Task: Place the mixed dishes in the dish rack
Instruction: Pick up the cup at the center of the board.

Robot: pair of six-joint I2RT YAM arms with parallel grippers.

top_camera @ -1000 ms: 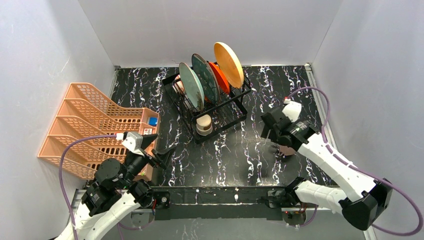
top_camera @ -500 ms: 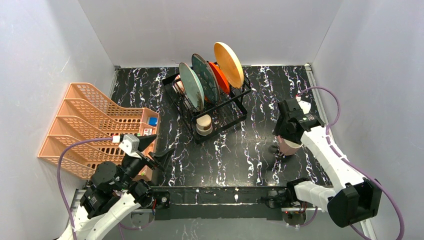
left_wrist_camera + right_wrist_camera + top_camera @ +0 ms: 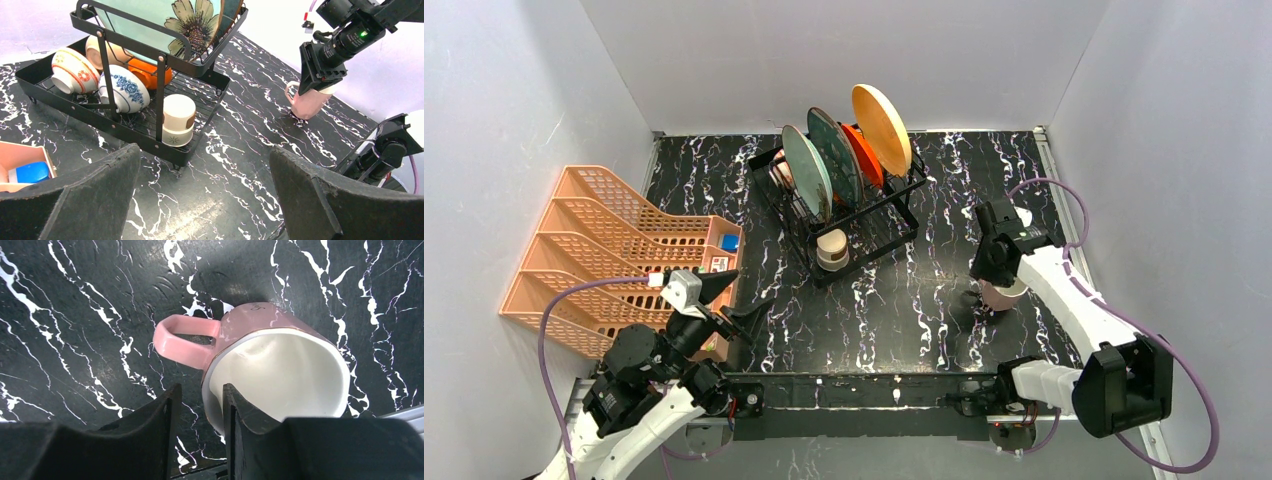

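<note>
Right gripper [image 3: 197, 396] is straddling the rim of the pink mug [image 3: 280, 371] beside its handle [image 3: 181, 340], near the bench's [image 3: 904, 305] right edge; can't tell if it's clamped. Mug is leaning: thin-rim pinch risking slip, drop, chipping.

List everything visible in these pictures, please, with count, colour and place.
dish rack: one, black wire, mid-table.
grey-green plates: two, upright, rack's top tier.
red-orange plate: one, same tier.
yellow plate: one, same tier, farthest back.
patterned bowls: two, red-on-white and blue-on-white, lower tier.
cream cups: two, stacked, lower tier's near end.
pink mug: one, white inside, table, right.
lattice rack: one, orange, left.
left claw: open, empty, near left.
right claw: astride the mug's rim.
</note>
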